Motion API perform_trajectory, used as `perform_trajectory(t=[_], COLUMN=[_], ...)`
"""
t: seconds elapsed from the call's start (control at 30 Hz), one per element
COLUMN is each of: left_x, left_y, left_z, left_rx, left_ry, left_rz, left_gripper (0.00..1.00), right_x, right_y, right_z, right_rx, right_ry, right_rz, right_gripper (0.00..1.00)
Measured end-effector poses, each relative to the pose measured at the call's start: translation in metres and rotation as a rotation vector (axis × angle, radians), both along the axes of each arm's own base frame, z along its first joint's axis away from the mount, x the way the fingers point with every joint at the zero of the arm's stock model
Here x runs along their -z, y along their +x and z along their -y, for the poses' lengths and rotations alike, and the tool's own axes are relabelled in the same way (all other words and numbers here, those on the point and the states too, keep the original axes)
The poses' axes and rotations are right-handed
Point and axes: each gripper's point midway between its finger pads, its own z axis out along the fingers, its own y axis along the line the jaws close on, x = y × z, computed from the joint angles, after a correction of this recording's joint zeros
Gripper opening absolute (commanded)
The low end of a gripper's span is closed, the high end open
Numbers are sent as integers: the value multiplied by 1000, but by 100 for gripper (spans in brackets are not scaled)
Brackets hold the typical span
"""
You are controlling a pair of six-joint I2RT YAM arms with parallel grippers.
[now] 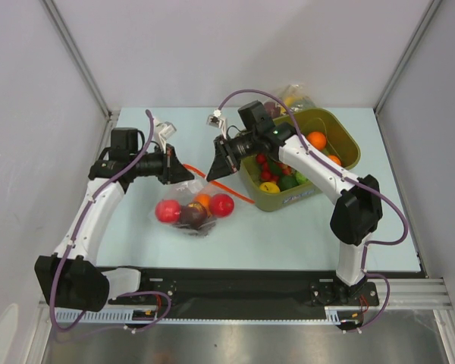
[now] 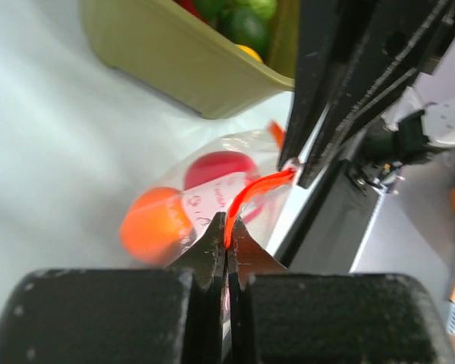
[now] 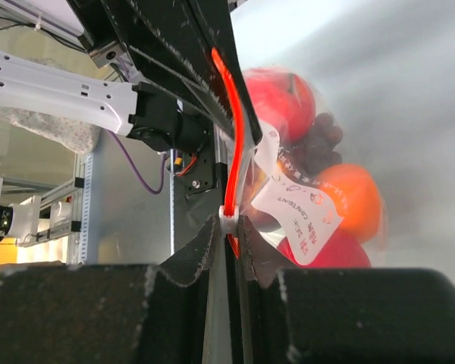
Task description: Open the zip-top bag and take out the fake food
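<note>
The zip-top bag (image 1: pixel 191 214) lies between the arms, its red-orange zip strip (image 1: pixel 235 189) pulled up and running right. Inside it is the fake food: a red apple (image 1: pixel 167 210), a dark maroon fruit (image 1: pixel 193 216), an orange one (image 1: pixel 203 200) and another red fruit (image 1: pixel 221 204). My left gripper (image 1: pixel 187 174) is shut on the strip's left end (image 2: pixel 239 201). Close to its right, my right gripper (image 1: pixel 213 171) is shut on the white zip slider (image 3: pixel 229 220). In the right wrist view the strip (image 3: pixel 236 129) runs up between the grippers, with dark grapes (image 3: pixel 318 144) and a white label (image 3: pixel 296 205) behind.
An olive-green bin (image 1: pixel 347 133) stands at the right with an orange, a lime, a lemon and small red tomatoes in it. Another clear bag (image 1: pixel 296 95) lies behind the bin. The bin's near wall (image 2: pixel 182 64) is close beyond the bag.
</note>
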Motion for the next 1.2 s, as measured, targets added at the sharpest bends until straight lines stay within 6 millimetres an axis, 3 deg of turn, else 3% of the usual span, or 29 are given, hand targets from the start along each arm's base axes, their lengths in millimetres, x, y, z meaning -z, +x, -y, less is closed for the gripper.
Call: perform_trajectory(t=[1.2], left_x=[52], left_y=[73], left_z=[-63], left_rx=[-515], left_ry=[229], left_rz=[-16], left_gripper=[0], right_x=[23], right_y=[1], right_z=[15], right_rx=[33], right_ry=[-102], right_rz=[-14], right_gripper=[0])
